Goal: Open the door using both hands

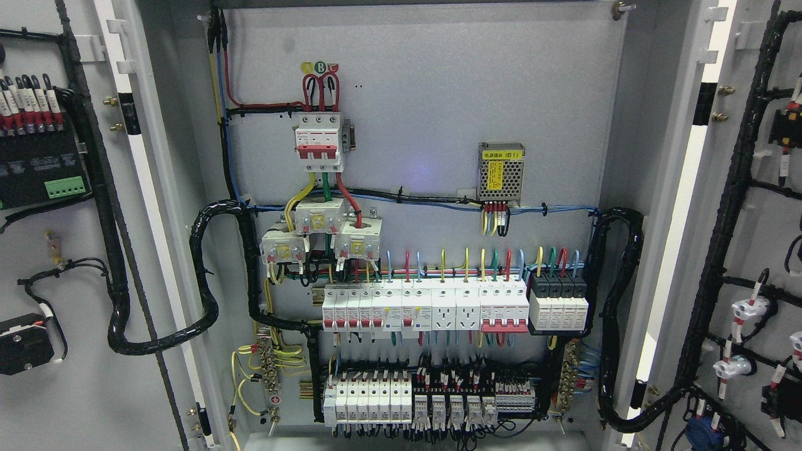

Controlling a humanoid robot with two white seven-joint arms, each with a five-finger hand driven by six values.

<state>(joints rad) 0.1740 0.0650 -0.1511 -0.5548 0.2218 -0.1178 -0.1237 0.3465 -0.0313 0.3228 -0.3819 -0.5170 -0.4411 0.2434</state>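
A grey electrical cabinet fills the head view with both doors swung wide. The left door [75, 263] shows its inner face with black cable looms and a terminal block. The right door [752, 238] also shows its inner face, with black harness and white connectors. Between them the back panel [426, 125] is exposed. No robot hand or arm shows in this view.
On the back panel sit a red-and-white main breaker [319, 141], a perforated power supply [501, 170], a row of white breakers [426, 307] and lower terminal rows [426, 401]. Thick black cable bundles [200, 282] loop to the left door and another bundle [617, 313] to the right door.
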